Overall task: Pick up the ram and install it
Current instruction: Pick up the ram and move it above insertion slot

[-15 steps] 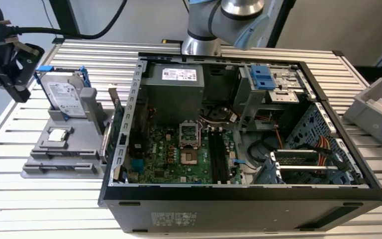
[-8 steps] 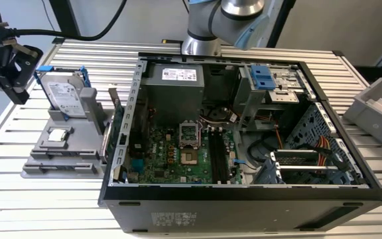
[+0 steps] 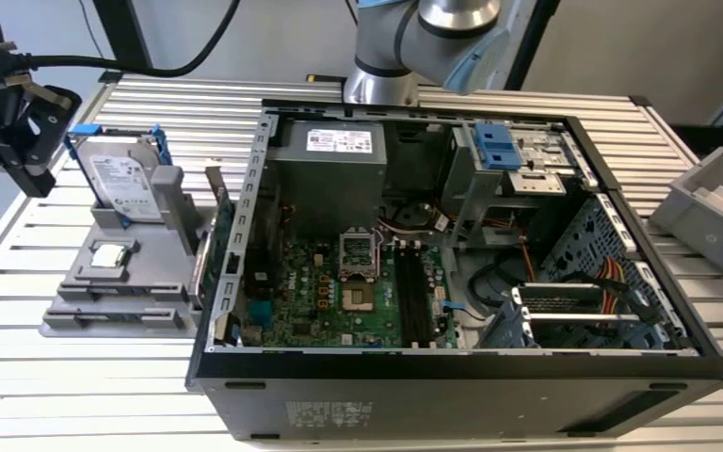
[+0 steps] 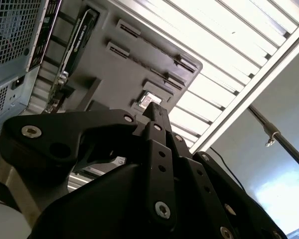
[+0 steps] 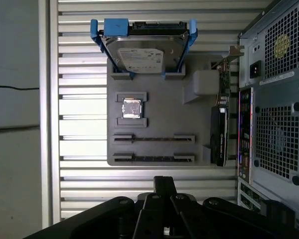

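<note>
The ram appears as thin dark sticks seen edge-on in the two narrow holders (image 5: 153,158) of the grey parts tray (image 5: 159,109). This tray (image 3: 148,287) lies on the slatted table at the exterior view's left, beside the open computer case (image 3: 462,372). The motherboard's black slots (image 3: 412,294) lie inside the case. My black gripper (image 3: 33,174) hangs above the table's edge, left of the tray and apart from it. Its fingers meet with nothing between them in both wrist views (image 5: 164,180) (image 4: 157,112).
The tray also carries a silver hard drive (image 5: 142,52) in a blue frame, a small square CPU chip (image 5: 131,108) and an expansion card (image 5: 219,129) standing on edge next to the case. A grey bin (image 3: 714,202) sits at the exterior view's right.
</note>
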Tool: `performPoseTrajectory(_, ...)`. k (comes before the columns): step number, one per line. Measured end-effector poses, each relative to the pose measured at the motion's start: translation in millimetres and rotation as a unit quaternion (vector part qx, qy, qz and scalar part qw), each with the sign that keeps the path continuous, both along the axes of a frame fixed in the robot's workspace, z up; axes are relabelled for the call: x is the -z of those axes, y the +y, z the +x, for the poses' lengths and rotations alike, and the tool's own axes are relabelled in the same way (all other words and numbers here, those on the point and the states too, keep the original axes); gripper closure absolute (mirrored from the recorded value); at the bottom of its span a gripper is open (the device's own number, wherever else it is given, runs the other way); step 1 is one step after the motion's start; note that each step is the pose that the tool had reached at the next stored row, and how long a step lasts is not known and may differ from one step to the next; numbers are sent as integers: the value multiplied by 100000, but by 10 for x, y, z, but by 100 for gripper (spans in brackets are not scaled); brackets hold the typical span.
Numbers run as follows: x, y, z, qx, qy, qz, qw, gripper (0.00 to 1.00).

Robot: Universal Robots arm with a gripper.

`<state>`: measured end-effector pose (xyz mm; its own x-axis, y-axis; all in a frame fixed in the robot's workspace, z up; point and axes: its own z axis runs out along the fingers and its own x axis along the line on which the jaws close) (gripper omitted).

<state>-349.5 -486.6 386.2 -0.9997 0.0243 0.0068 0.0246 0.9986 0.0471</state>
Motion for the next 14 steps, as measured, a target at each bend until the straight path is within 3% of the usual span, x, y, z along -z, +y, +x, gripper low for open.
performPoseTrajectory(3,0,2,-1,-264,0,4,100000,100)
performPoseTrajectory(7,0,2,-1,-2140,-1,3,99977,100)
performPoseTrajectory(14,0,2,-1,-6082,-2,2,99815,100)
